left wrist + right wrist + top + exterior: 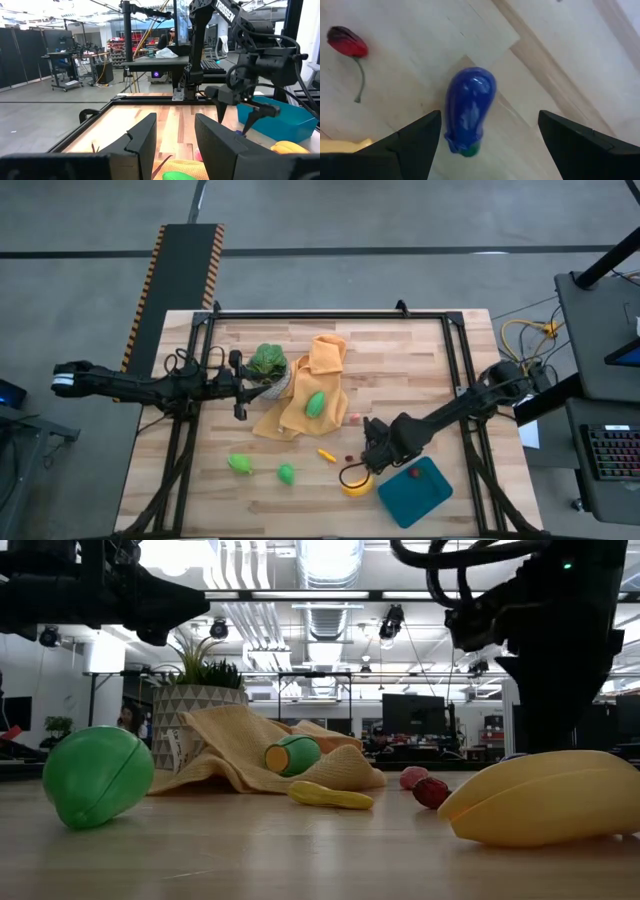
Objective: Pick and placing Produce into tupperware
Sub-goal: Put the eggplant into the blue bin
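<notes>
My right gripper [490, 137] points down, open, just above a purple eggplant [470, 107] that lies on its side on the wood; its fingers stand on either side of it without touching. In the high view the gripper [372, 452] hides the eggplant. A yellow banana [357, 483] lies beside the teal tupperware [415, 490] at the near right. One green piece [315, 404] rests on the orange cloth [305, 395], and two more [240, 464] [286, 474] sit near the front. My left gripper [175, 145] waits open, held level by the plant pot [268, 368].
A small orange-yellow piece [326, 454] and a tiny red one with a stem [347, 42] lie close to the eggplant. Another reddish piece [355, 418] sits by the cloth. Black frame rails [455, 370] run along the table's sides.
</notes>
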`<state>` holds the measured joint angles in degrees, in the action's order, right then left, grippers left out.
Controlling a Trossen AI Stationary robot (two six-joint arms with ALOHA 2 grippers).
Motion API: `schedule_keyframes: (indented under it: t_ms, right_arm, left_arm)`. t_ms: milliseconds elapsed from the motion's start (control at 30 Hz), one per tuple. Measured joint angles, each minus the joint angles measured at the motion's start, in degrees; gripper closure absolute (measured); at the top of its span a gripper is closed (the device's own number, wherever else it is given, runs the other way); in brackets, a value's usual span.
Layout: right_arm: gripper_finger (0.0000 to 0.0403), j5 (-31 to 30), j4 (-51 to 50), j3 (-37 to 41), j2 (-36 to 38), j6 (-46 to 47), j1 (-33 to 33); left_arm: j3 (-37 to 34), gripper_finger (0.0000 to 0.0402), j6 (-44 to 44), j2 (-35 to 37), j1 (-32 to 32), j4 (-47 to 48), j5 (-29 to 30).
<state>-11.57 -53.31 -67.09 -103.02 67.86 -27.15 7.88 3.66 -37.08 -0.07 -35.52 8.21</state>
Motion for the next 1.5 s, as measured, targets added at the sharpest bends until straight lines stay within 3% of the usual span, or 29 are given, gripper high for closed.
schedule_keyframes:
  t_ms: [1000, 1500]
  right_arm:
    - [0.0081, 0.0, 4.4, 0.3, -4.9, -4.7, 1.0]
    - [0.0206, 0.2, 4.2, 0.6, -4.9, -5.5, 1.0]
  left_arm:
    - [0.0, 0.0281, 0.0, 0.0, 0.0, 0.0, 0.0]
    - [0.0, 0.0281, 0.0, 0.0, 0.0, 0.0, 0.0]
